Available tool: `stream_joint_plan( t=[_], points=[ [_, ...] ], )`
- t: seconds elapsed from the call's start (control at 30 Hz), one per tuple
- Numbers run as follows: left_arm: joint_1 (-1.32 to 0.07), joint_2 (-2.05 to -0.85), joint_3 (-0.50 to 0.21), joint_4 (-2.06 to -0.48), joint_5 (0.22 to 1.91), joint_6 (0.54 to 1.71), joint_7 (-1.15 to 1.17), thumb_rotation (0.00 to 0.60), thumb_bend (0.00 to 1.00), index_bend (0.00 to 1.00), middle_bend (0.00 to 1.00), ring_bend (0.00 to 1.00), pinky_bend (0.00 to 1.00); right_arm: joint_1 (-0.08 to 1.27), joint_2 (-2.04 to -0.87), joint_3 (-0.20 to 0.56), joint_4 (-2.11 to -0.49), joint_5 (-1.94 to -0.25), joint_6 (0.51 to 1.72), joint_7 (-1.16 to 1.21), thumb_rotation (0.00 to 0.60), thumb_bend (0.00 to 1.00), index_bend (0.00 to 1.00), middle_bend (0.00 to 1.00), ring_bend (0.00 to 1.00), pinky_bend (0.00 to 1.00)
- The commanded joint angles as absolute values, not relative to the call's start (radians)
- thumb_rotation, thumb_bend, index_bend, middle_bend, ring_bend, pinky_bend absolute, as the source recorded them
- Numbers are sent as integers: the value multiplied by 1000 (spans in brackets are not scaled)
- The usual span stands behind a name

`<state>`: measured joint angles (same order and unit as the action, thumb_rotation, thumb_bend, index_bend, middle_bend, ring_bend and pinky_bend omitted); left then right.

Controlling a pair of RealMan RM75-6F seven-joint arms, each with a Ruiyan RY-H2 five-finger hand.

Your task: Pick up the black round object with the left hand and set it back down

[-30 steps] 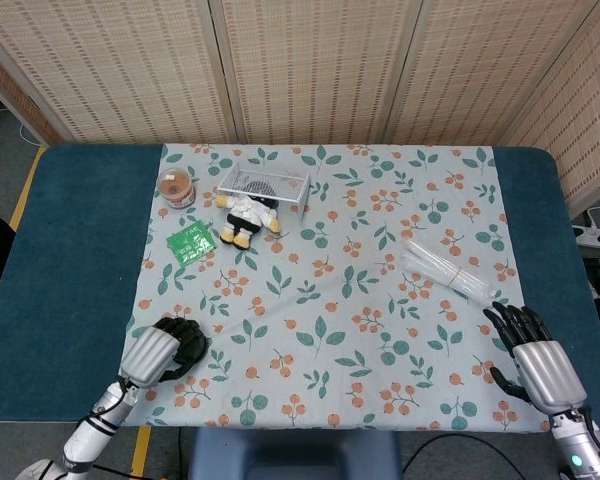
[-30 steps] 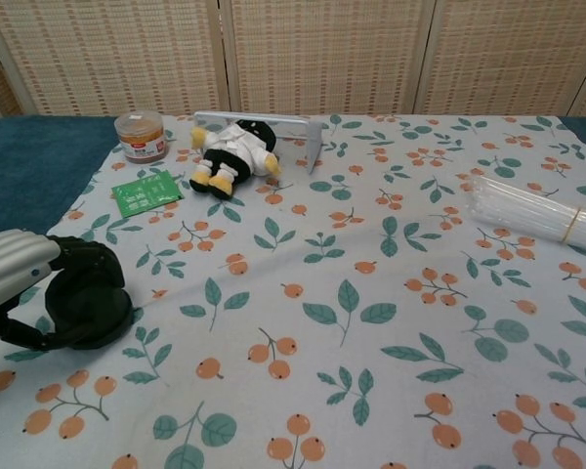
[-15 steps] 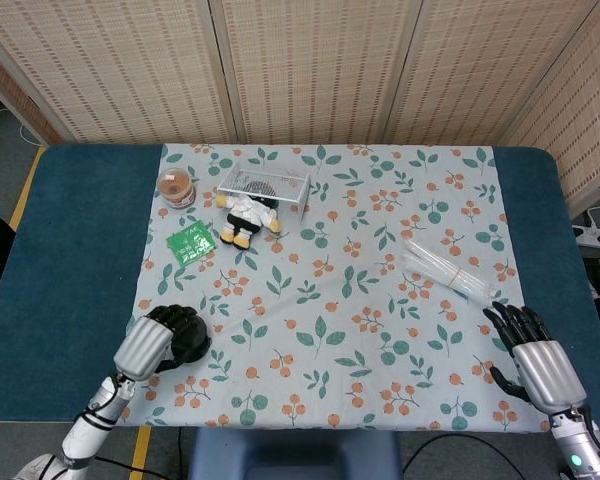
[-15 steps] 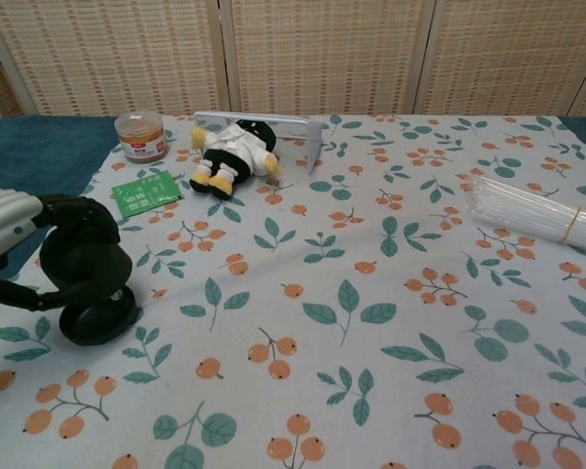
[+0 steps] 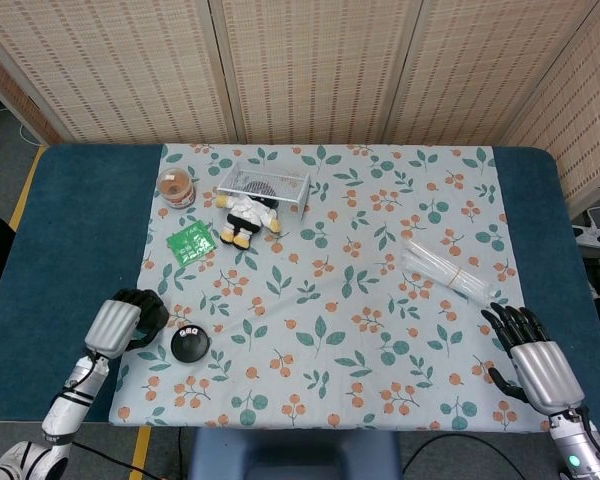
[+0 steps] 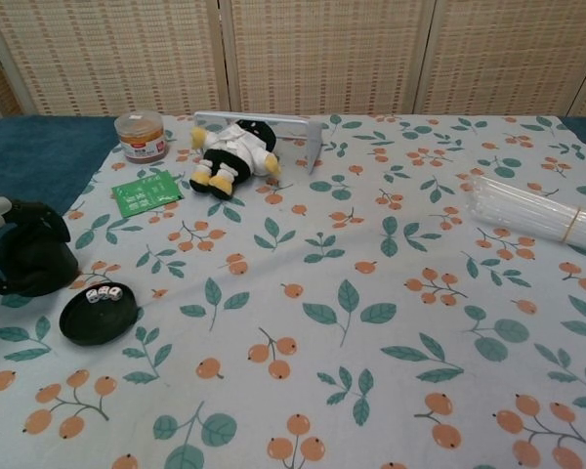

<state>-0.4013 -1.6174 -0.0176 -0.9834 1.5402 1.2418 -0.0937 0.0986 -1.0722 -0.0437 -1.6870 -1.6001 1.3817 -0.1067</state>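
The black round object lies flat on the floral cloth near the front left, with small white dice showing on its top. My left hand sits just to the left of it, apart from it, its black fingers curled around a black cup. My right hand rests at the front right of the table with its fingers apart and empty; the chest view does not show it.
At the back left stand an orange-lidded jar, a plush doll, a green packet and a metal mesh rack. A bundle of clear plastic sticks lies at the right. Blue table borders the cloth.
The left hand had a black cup over the black round object; the object still lies flat on the cloth and the hand has lifted the cup away to the left. The right hand stayed still.
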Motion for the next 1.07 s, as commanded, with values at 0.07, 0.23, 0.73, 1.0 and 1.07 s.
stream_joint_plan(
  t=[0.07, 0.23, 0.73, 1.0, 1.07],
  points=[
    [-401, -1618, -14, -986, 1542, 1244, -102, 600, 455, 156, 219, 188, 214, 98, -1072, -43, -1687, -1599, 1384, -106, 600, 248, 0, 0, 0, 0],
    [-405, -1579, -3, -1043, 1538, 1214, -150, 600, 429, 0, 3, 2, 191, 99, -1072, -43, -1687, -1600, 1383, -104, 600, 248, 0, 0, 0, 0],
    [-236, -1352, 70, -1357, 1632, 1534, -182, 600, 406, 0, 0, 0, 89, 89, -1081, -33, -1678, -1601, 1413, -116, 600, 248, 0, 0, 0, 0],
    [-154, -1183, 114, -1549, 1606, 1566, -94, 600, 405, 0, 0, 0, 62, 70, -1123, 0, -1661, -1573, 1467, -177, 600, 248, 0, 0, 0, 0],
    [-153, -1174, 105, -1559, 1589, 1552, -97, 600, 404, 0, 0, 0, 62, 69, -1122, -1, -1662, -1574, 1469, -176, 600, 248, 0, 0, 0, 0]
  ],
)
